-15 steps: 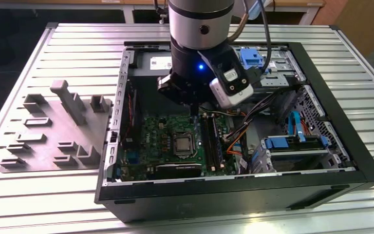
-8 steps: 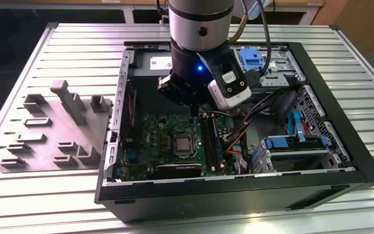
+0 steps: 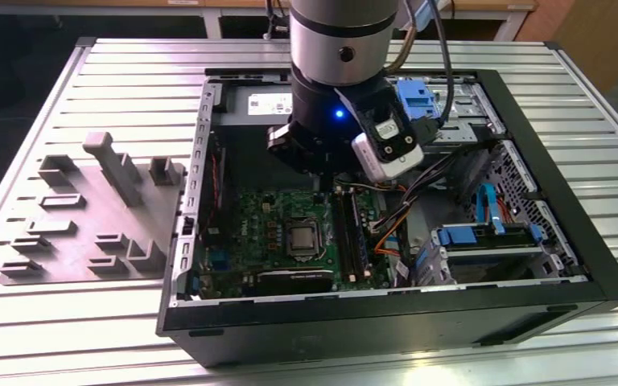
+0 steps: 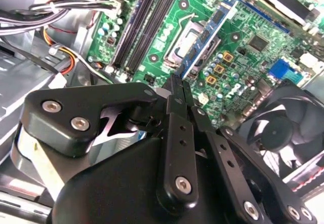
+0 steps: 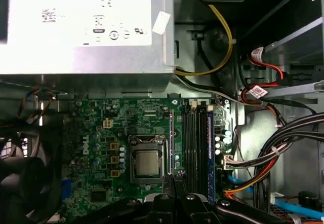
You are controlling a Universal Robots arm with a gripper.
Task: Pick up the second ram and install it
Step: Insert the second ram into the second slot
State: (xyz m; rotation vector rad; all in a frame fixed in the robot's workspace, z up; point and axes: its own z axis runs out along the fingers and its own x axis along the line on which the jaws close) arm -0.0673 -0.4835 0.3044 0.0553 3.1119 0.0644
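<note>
The tool (image 4: 179, 86) is clamped shut on the second ram (image 4: 205, 41) — the blue-green stick juts out from between its fingertips, nearly edge-on, above the motherboard (image 4: 248, 67) inside the open computer case (image 3: 395, 310) on the bench (image 3: 62, 322). It hangs by the processor socket (image 5: 147, 163) — just beside the black memory sockets (image 5: 192, 143)

so the second ram (image 4: 206, 40) is a thin blue-green stick with dark chips and a pale label on its face. In the second wrist view it's held on edge, one end pinched in the end effector (image 4: 178, 80) and the rest poking out past the fingertips. It's up over the CPU socket, roughly parallel to the black memory sockets beside it, not seated.
</note>
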